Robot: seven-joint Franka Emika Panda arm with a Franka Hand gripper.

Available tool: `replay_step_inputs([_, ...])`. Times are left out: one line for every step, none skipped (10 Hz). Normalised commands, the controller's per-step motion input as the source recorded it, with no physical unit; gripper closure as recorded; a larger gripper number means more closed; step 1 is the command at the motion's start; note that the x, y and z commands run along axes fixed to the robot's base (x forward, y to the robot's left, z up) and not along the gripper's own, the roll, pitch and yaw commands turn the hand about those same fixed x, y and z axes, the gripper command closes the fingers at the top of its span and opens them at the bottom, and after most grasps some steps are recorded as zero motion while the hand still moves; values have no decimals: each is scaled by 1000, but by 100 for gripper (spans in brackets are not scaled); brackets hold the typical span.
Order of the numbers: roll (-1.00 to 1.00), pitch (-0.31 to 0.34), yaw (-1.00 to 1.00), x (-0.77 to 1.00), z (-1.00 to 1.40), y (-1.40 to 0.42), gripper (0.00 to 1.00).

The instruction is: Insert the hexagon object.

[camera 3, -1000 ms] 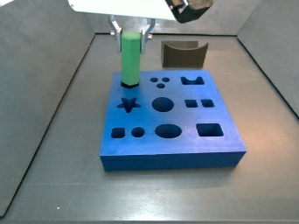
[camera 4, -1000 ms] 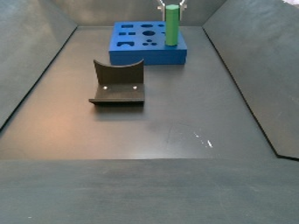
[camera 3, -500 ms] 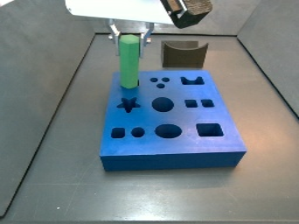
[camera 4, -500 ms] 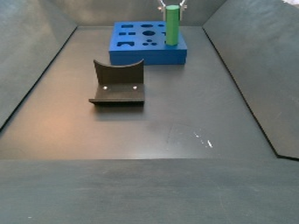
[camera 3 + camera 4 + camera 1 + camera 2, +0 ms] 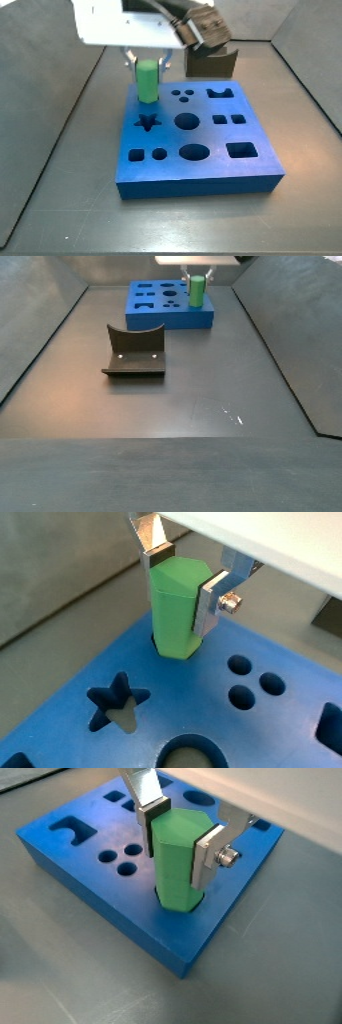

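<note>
The tool (image 5: 187, 584) clamps the upright hexagon object (image 5: 177, 612) between its silver fingers (image 5: 213, 600), the rod's foot in the blue board (image 5: 281, 727) near a star hole (image 5: 116, 698). In a side view, the grey tabletop (image 5: 201, 396) carries the fixture (image 5: 134, 352), well apart from the board.

gripper (image 5: 187, 574) body cut off by frame edge in both wrist views, green rod (image 5: 181, 860) lower end hidden in blue board (image 5: 107, 838) hole, fixture (image 5: 210, 62) partly hidden behind arm

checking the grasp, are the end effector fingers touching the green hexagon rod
Touching: both wrist views show the end effector fingers pressed flat against the green hexagon rod.
</note>
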Motion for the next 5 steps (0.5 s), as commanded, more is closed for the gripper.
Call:
replay_step_inputs([137, -354, 0, -51, -486, -37, 100])
replay_step_inputs([137, -273, 0, 0, -526, -46, 100])
replay_step_inputs([50, -149, 0, 0, -500, -26, 100])
replay_step_inputs([0, -83, -26, -89, -174, -6, 100])
replay_step_inputs([0, 0, 0, 0, 0, 0, 100])
